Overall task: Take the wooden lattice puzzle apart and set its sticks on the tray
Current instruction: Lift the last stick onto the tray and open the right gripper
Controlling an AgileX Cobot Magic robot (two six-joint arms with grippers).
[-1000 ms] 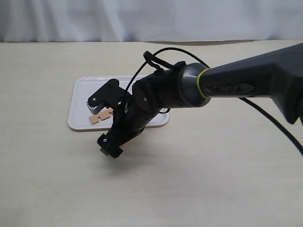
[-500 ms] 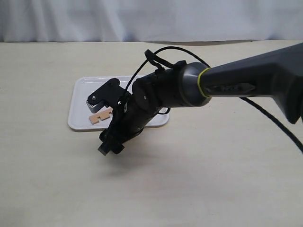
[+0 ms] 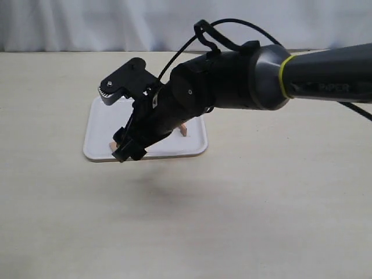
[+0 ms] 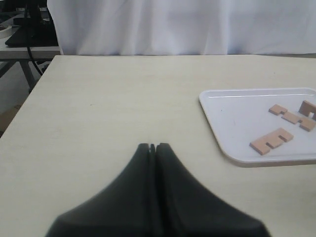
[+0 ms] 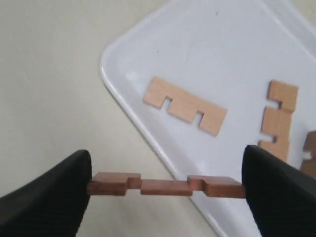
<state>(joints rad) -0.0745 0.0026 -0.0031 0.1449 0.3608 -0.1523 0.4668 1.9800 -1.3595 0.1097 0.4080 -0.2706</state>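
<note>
**A:** State of the right gripper (image 5: 167,184)?

**B:** Clamped on one stick, the held stick (image 5: 163,187). It is gripped lengthwise, with one finger (image 5: 52,200) against each end. The stick spans the gap level, and two square notches show along one long edge.

**A:** Where is the held stick relative to the tray (image 5: 222,54)?

**B:** It is in the air over the tray's rim, close to a rounded corner. One end is above the table (image 5: 44,74) and the other above white plastic. It does not appear to touch either. In the exterior view the right arm (image 3: 232,81) reaches across from the right. The gripper hangs over the tray's near edge, toward its left end.

**A:** Where are the remaining sticks?

**B:** Three lie on the tray. The lone stick (image 4: 271,140) lies by itself nearer the rim. The middle stick (image 4: 291,114) and the cropped stick (image 4: 308,107) sit close together farther in. I cannot tell whether those two touch, and the cropped one runs off the frame. All pieces are separate and none are interlocked.

**A:** And the left gripper (image 4: 153,147)?

**B:** Its fingers are pressed together tip to tip with nothing between them. It is well above bare table, well apart from the tray.

**A:** What is in the background?

**B:** A white curtain (image 3: 174,23) hangs behind the table.
</note>
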